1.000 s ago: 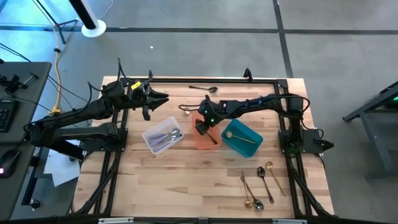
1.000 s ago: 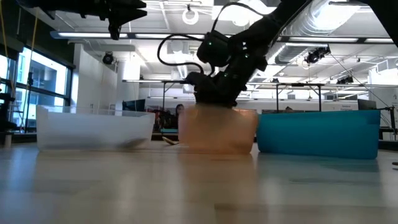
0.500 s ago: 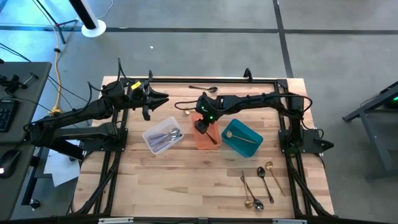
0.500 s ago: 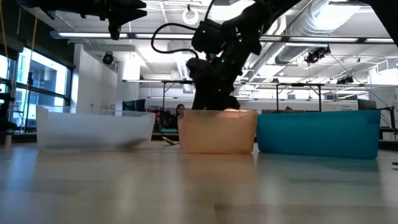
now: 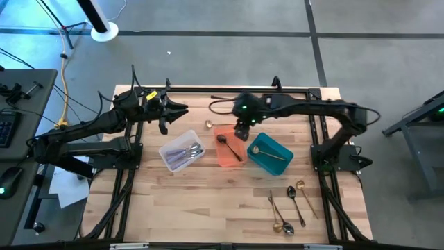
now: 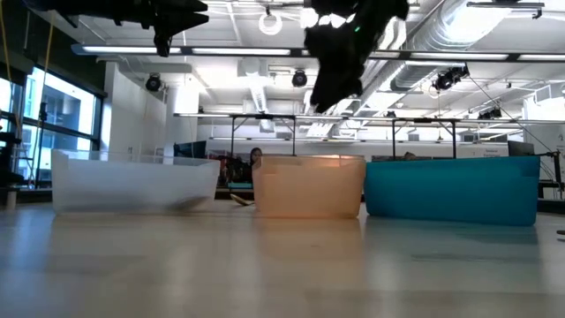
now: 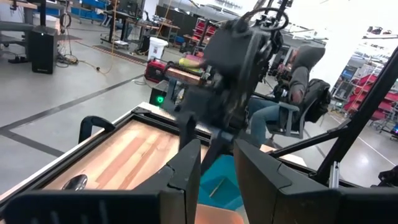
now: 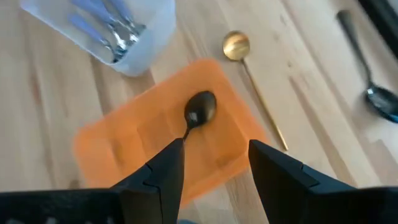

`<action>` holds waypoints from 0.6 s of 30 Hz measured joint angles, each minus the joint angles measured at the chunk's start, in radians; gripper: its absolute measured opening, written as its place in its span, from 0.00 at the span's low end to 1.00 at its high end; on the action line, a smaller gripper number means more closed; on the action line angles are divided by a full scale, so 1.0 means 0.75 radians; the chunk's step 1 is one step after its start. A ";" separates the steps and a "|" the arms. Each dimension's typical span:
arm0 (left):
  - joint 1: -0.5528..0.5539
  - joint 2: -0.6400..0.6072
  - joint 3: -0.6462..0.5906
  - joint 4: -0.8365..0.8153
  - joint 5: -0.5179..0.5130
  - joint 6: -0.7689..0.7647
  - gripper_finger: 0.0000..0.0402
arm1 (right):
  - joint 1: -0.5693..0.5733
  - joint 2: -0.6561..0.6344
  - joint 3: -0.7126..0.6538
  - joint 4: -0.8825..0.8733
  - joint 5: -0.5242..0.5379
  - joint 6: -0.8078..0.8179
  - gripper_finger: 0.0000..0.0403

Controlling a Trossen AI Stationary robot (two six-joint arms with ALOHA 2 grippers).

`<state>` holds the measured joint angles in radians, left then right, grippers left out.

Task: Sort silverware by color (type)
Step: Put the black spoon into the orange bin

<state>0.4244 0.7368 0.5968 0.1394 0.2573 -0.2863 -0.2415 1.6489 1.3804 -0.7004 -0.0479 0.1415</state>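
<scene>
Right gripper [image 8: 210,171] empty, jaws apart, above black spoon [image 8: 199,111] in orange bin [image 8: 127,146]. Risk: grabbing nearby gold spoon [image 8: 237,46] shoves bin.

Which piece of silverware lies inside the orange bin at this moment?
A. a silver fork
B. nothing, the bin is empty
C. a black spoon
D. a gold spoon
C: the right wrist view shows a black spoon lying in the orange bin, while the gold spoon lies on the table beside the bin, and the silver pieces are in the clear bin.
</scene>
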 joint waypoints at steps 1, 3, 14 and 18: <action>0.000 0.000 0.000 0.000 -0.001 0.000 0.21 | -0.002 -0.046 -0.030 0.016 -0.001 -0.005 0.41; 0.000 0.000 0.000 0.000 -0.002 0.000 0.21 | -0.002 -0.148 -0.110 0.077 0.000 -0.005 0.41; 0.000 0.000 0.000 0.001 -0.005 0.002 0.21 | -0.001 -0.738 -0.662 0.640 -0.066 0.207 0.41; 0.000 0.000 0.000 0.001 -0.009 0.017 0.21 | -0.001 -0.876 -0.761 0.862 -0.067 0.265 0.41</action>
<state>0.4244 0.7368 0.5968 0.1398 0.2503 -0.2734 -0.2424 0.9916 0.8099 -0.0542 -0.0982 0.3403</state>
